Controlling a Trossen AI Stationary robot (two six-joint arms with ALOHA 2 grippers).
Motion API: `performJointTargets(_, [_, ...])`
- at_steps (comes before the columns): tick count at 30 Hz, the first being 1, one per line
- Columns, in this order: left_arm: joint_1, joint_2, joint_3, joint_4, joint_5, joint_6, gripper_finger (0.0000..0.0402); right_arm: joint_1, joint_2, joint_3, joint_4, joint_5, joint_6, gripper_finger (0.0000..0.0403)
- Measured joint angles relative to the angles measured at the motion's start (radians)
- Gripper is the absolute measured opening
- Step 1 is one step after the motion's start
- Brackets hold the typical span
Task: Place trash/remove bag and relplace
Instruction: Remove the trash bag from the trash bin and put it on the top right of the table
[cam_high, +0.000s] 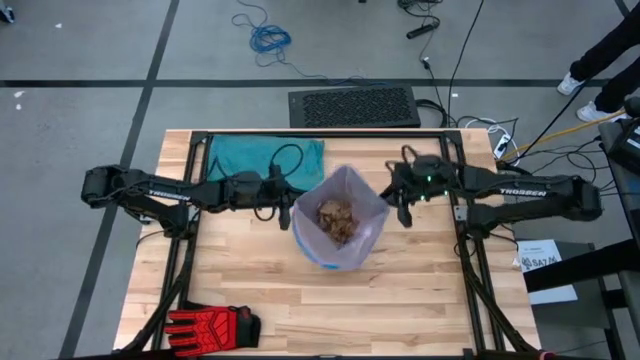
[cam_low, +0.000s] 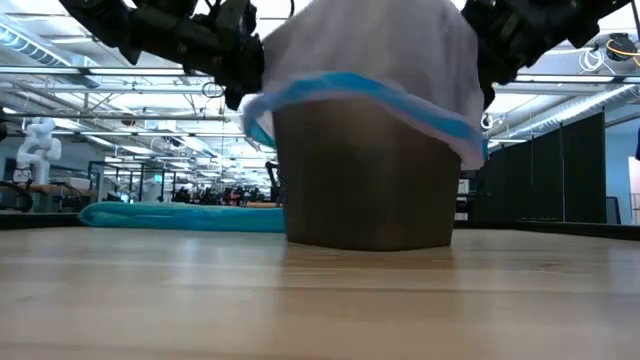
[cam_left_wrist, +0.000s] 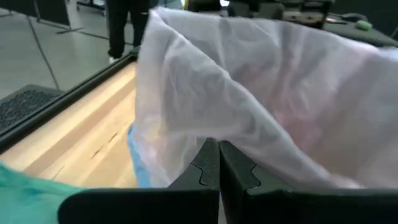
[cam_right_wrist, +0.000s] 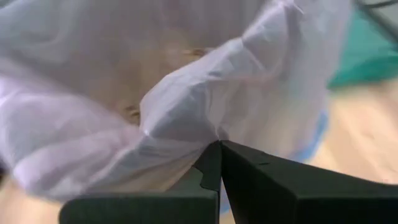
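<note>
The bag (cam_high: 340, 228) stands mid-worktop (cam_high: 420, 300), lining a brown bin (cam_low: 365, 180), with the trash (cam_high: 337, 218) inside. The left tool (cam_left_wrist: 217, 163) and right tool (cam_right_wrist: 219, 163) are each closed, pinching opposite sides of the bag's rim. The teal replacement bag (cam_high: 265, 158) lies at the far edge.

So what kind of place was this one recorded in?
Most likely a robotics lab in a large industrial hall: a wooden workbench on a grey concrete floor, loose cables trailing across it, and in the low view long ceiling lights and a white robot standing in the background.
</note>
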Motion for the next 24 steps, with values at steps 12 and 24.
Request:
performJointTargets(12, [-0.153,-0.044,0.001,0.008,-0.12,0.071,0.0,0.293,0.004,0.0,0.038,0.339,0.071,0.0])
performJointTargets(24, [-0.296,-0.189,0.002,-0.105,-0.263,0.08,0.0,0.239,-0.015,0.0,0.037,0.5,0.251,0.0002])
